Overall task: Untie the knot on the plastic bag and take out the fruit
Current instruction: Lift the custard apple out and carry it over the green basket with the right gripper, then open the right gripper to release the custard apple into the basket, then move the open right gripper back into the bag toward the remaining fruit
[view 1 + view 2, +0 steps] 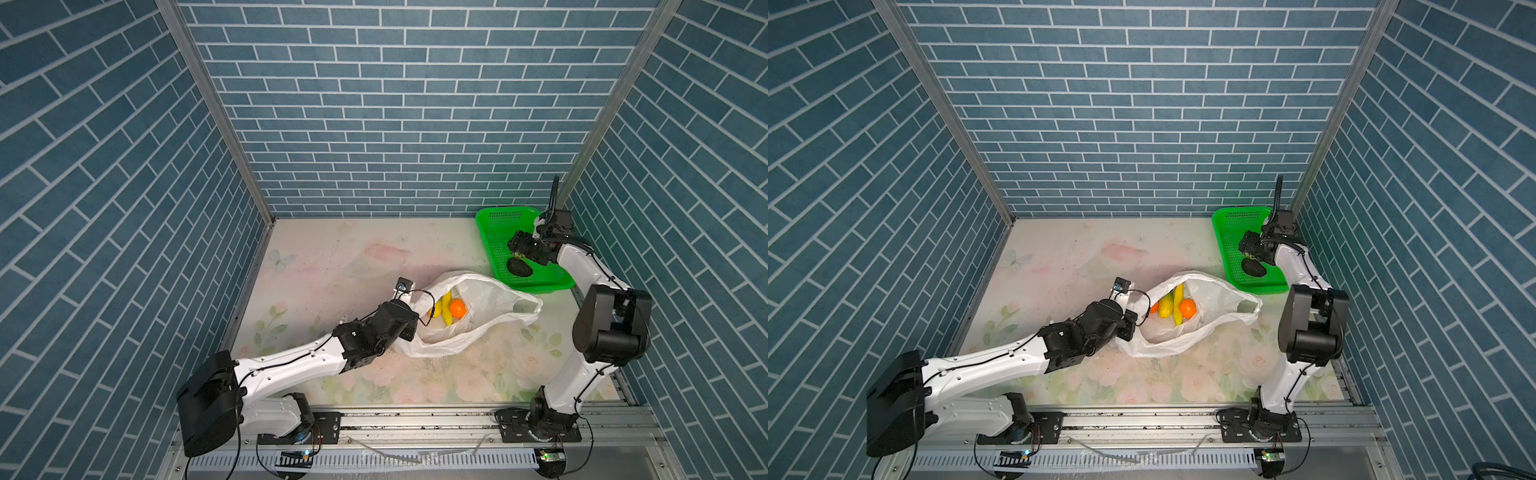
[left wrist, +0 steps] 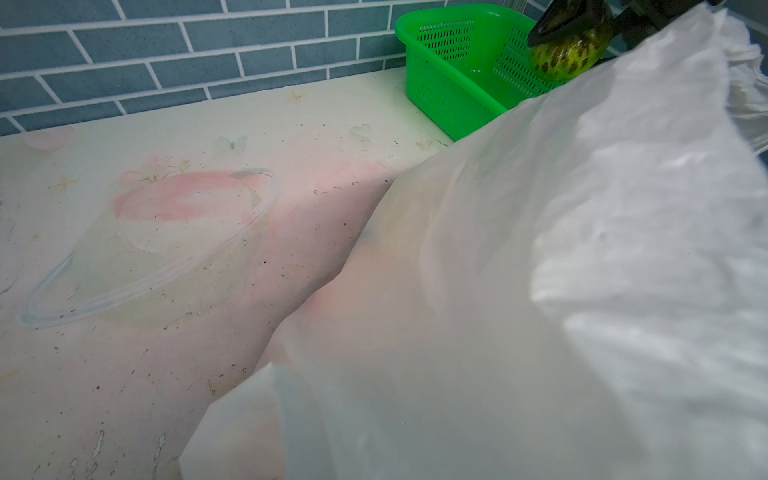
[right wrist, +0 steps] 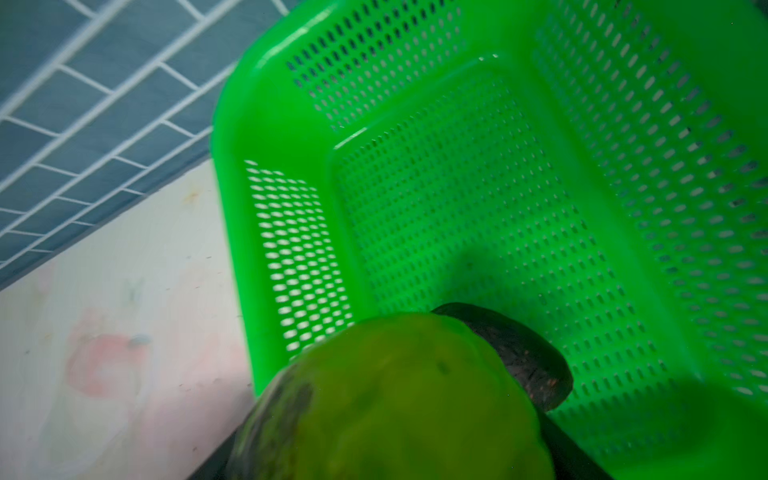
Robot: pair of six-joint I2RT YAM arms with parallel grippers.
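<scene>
Green spotted fruit [image 2: 569,54] over basket [image 3: 623,166]
Right gripper [image 1: 518,250] is clamping it above the avocado [image 1: 519,267]; left gripper [image 1: 409,330] is pinching the plastic bag [image 1: 490,299].

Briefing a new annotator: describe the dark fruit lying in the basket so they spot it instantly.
Find the green basket in the far right corner of the table. On its floor lies the dark fruit, beside the right gripper. It is near-black and oval, unlike the speckled green fruit that gripper holds.
</scene>
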